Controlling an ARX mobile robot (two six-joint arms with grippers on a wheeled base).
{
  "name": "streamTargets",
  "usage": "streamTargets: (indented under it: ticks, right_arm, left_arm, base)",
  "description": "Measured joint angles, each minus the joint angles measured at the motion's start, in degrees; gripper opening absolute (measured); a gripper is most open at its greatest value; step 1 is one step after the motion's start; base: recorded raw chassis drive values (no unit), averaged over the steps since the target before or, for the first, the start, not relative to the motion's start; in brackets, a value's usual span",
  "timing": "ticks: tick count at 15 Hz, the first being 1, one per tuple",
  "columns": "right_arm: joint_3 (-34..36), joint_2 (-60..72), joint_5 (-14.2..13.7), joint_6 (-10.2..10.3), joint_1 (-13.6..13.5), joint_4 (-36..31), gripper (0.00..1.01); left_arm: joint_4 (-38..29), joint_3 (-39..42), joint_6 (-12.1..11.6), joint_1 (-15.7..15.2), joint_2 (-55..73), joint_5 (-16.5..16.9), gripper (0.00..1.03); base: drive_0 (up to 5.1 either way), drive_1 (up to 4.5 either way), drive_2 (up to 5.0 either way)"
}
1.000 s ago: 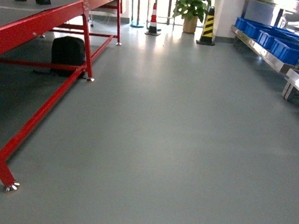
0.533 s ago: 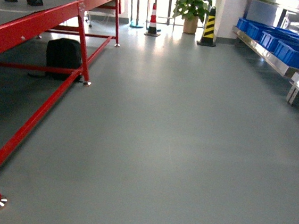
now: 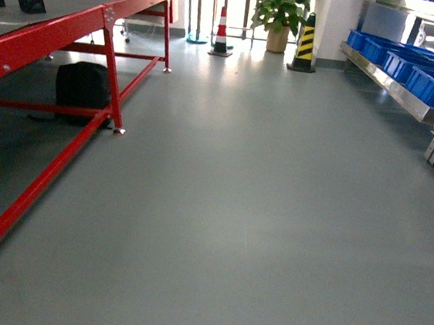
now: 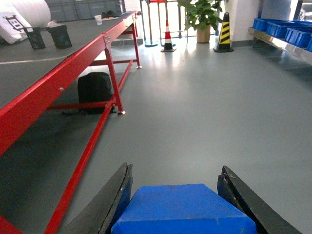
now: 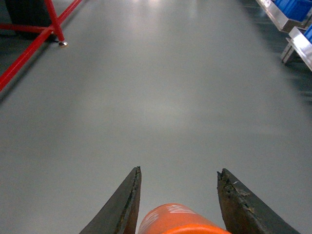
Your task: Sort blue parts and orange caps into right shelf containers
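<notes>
Wrist views: one blue part [image 4: 183, 209], one orange cap [image 5: 178, 220], each claw-held

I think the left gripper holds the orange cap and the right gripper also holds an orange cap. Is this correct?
Not quite. The left gripper holds a blue part, as the left wrist view shows. The right gripper does hold an orange cap.

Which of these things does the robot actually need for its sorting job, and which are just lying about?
Part of the job:
- solid blue plastic block, between the left jaws
- orange cylinder cap, between the right jaws
- large blue plastic crates on the steel shelf

Just lying about:
- long red metal-framed table
- black bag under it
- striped cones
- potted plant
</notes>
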State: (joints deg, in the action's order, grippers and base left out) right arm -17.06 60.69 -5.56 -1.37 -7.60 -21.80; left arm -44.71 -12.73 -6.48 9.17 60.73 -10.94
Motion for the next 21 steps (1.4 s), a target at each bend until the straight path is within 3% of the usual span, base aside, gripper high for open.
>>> streamTargets:
  ticks: [21]
  right_arm:
    - [-0.02,-0.02,0.02,0.0,0.04,0.0,0.42]
  left_arm:
    - [0.11,-0.02,0.0,0.0,0.04,0.0,0.44]
  base:
    - [0.1,4.4,-4.3]
